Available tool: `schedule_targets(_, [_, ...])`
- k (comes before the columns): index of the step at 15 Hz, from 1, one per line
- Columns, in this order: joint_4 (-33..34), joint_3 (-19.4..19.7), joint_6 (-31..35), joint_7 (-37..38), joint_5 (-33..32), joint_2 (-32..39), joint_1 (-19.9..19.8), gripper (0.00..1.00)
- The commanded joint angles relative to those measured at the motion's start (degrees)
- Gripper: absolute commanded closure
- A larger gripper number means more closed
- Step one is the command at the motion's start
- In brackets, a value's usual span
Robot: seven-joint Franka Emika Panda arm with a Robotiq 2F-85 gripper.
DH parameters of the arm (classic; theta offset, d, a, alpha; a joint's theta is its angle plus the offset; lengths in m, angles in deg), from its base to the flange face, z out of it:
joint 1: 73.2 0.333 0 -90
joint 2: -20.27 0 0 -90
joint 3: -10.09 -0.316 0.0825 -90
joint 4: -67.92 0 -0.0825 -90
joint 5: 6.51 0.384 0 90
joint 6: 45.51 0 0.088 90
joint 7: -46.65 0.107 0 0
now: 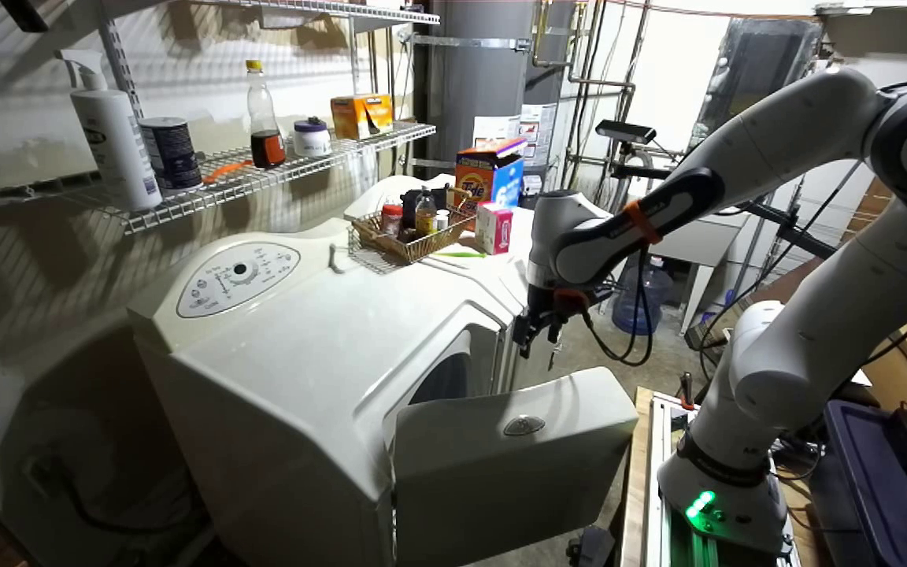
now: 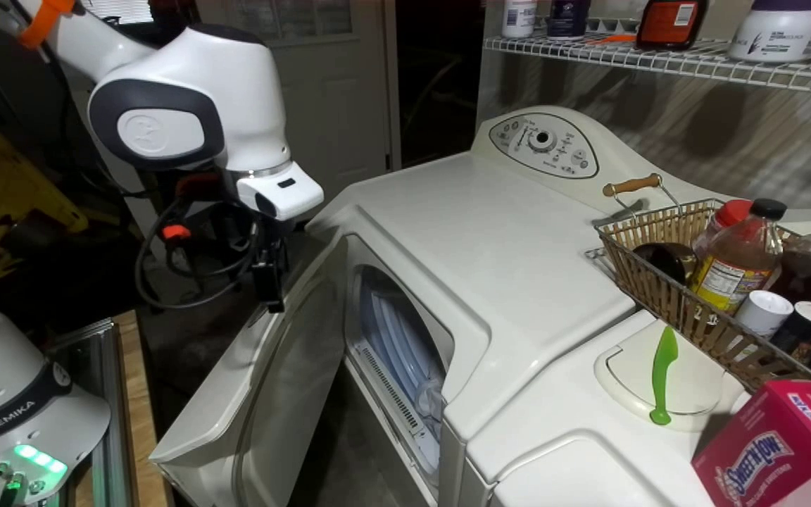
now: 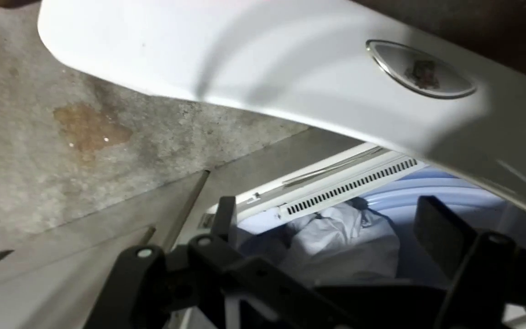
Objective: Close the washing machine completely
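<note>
While claw nearby, washing machine open.

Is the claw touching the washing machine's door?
Apart. In an exterior view, a plain gap shows between the claw and the open door.

door juts out, drum seemingly reachable

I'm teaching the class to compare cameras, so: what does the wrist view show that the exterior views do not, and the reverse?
Only the wrist view shows the brownish patch on the concrete floor. Only the exterior views show the dial panel and the basket. Both kinds share the washing machine, its open door and the tool.
</note>
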Motion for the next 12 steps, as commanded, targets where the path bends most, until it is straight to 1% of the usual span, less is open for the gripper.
schedule_targets(1, [-0.96,-4.36,-1.67,13.91,-6.79,-0.58,-4.27,0.00])
schedule_targets(4, [-1.46,-6.54,-5.54,23.36,-10.46,0.31,-6.23,0.00])
schedule_targets(6, [-1.49,-7.14,-10.27,27.95,-11.60,1.39,-6.00,0.00])
schedule_targets(8, [-1.57,-6.17,-17.11,26.45,-9.02,2.49,-4.04,0.00])
schedule_targets(9, [-1.64,-5.17,-18.74,23.01,-7.18,3.00,-2.89,0.00])
schedule_targets(10, [-1.72,-4.29,-19.79,19.86,-5.43,3.33,-2.00,0.00])
schedule_targets(11, [-1.76,-4.80,-17.69,23.52,-8.32,2.16,-2.89,0.00])
schedule_targets(12, [-1.76,-4.68,-18.02,23.20,-8.12,2.51,-2.58,0.00])
